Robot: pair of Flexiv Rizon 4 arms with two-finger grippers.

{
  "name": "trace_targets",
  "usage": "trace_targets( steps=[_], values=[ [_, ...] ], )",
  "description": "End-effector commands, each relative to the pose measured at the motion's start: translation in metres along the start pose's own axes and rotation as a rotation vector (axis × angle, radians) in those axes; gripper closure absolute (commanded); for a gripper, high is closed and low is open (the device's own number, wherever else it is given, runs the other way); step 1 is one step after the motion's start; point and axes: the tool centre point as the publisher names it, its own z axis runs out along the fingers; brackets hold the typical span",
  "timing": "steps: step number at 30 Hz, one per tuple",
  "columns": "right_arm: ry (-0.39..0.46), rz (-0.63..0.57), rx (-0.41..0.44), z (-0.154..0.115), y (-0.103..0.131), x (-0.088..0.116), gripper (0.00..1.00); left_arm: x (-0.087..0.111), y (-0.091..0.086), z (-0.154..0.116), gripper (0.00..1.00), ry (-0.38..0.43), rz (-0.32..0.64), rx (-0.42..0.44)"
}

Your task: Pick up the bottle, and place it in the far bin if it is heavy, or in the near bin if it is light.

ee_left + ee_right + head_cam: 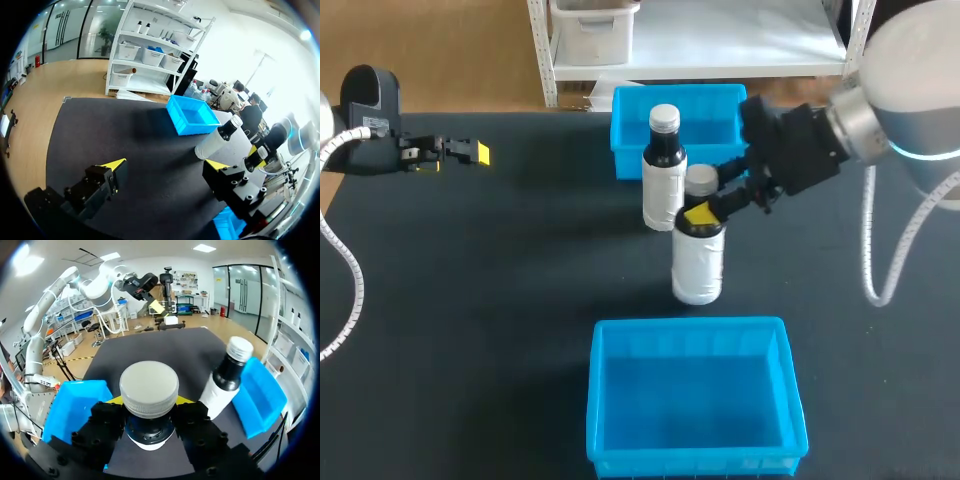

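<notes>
Our right claw (706, 212) clamped on neck of bottle (698, 268), just under cap. Bottle upright between far bin (623, 130) and near bin (692, 327), just beside second bottle (663, 185). Cannot tell whether it is off desk (470, 300).

We judge body rigid and label wrap smooth, likely slippery, so neck hold suits. Dark neck hints bottle is full; only lifting settles weight.

Left claw (472, 152) apart, empty, well away.

No legible text, numbers or signs, white labels on near bottle (698, 265) and far bottle (663, 190) unreadable

Black table (470, 320) with far bin (625, 140), near bin (690, 327), and between them rear bottle (663, 185) and front bottle (698, 265).
</notes>
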Motion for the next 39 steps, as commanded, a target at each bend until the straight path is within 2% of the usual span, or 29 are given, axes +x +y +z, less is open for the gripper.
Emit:
trace_targets(
  steps=[1,10,20,25,30,34,39],
  values=[
    [-0.005,0.028,0.058,-0.033,0.008,0.011,0.63,0.0,0.0,0.0,0.0,0.0,0.0,0.0],
    [0.021,0.089,0.198,-0.095,-0.003,0.029,0.64,0.0,0.0,0.0,0.0,0.0,0.0,0.0],
    [0.05,0.081,0.26,-0.149,0.007,0.018,0.67,0.0,0.0,0.0,0.0,0.0,0.0,0.0],
    [0.02,0.069,0.224,-0.163,0.02,0.005,0.68,0.0,0.0,0.0,0.0,0.0,0.0,0.0],
    [0.011,0.036,0.165,-0.168,0.043,-0.018,0.69,0.0,0.0,0.0,0.0,0.0,0.0,0.0],
    [0.007,0.005,0.114,-0.161,0.063,-0.035,0.7,0.0,0.0,0.0,0.0,0.0,0.0,0.0],
    [0.007,-0.039,0.035,-0.137,0.09,-0.057,0.68,0.0,0.0,0.0,0.0,0.0,0.0,0.0]
  ],
)
